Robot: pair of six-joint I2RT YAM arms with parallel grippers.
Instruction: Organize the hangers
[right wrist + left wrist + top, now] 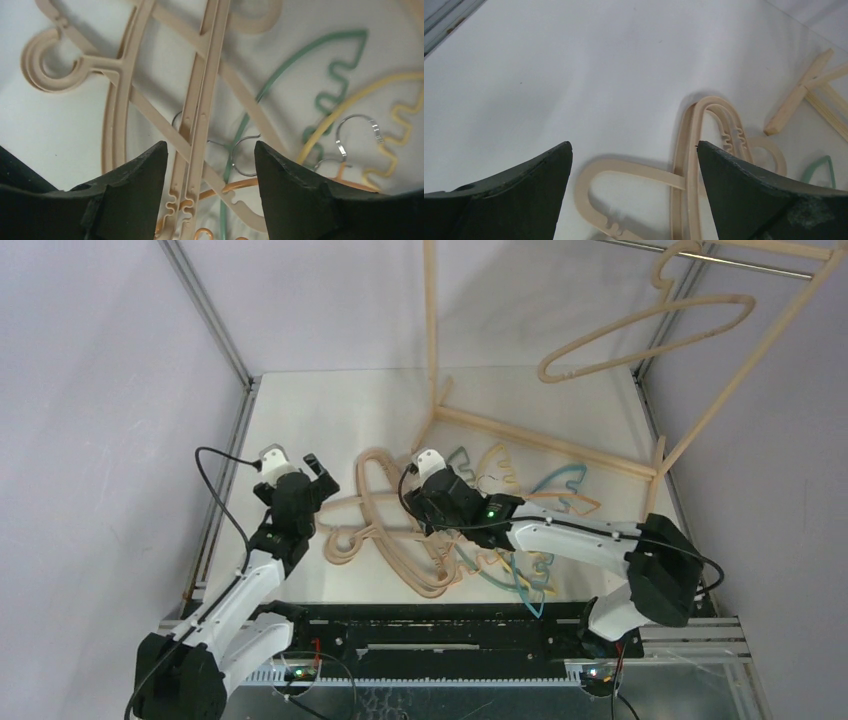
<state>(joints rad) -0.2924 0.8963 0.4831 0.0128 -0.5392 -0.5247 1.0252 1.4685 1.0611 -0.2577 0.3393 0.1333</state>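
Observation:
Several beige hangers (378, 525) lie crossed in a pile mid-table, also in the right wrist view (200, 110) and left wrist view (694, 150). Thin teal (560, 480), yellow (497, 465), orange (580, 504) and blue (525, 595) wavy hangers lie tangled to their right. One beige hanger (640, 335) hangs on the rack's metal rod (720, 260). My left gripper (295, 470) is open and empty, above the table left of the pile (634, 150). My right gripper (425, 472) is open and empty, low over the crossed beige hangers (210, 147).
The pale wooden rack frame (540, 432) stands at the back right, its base bars on the table. Metal cage posts (205, 310) rise at the back left, with grey walls around. The table's rail (215, 510) runs along the left side.

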